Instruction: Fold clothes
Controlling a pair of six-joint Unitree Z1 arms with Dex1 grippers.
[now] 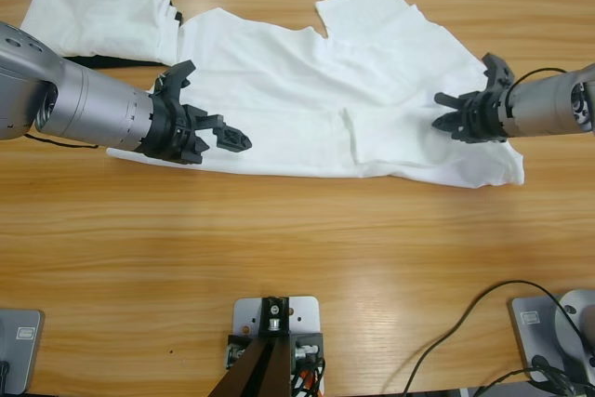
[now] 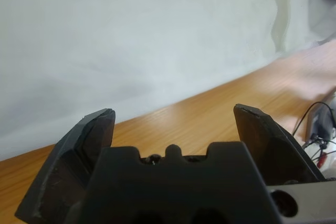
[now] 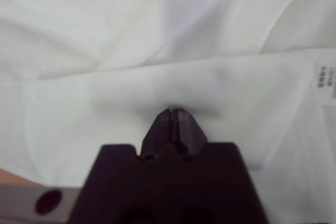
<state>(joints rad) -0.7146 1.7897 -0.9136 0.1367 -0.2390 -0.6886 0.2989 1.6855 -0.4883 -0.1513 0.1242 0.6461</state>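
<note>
Right wrist view shows right gripper pinched closed against the white T-shirt; left gripper, at nine o'clock, gapes wide, seemingly awaiting its hem.

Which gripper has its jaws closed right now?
The right gripper, its jaws pressed together against the white T-shirt. The left gripper has its jaws spread apart.

A plain white T-shirt lies on the light brown wood-grain table.

left tool spread, right tool closed.
</note>
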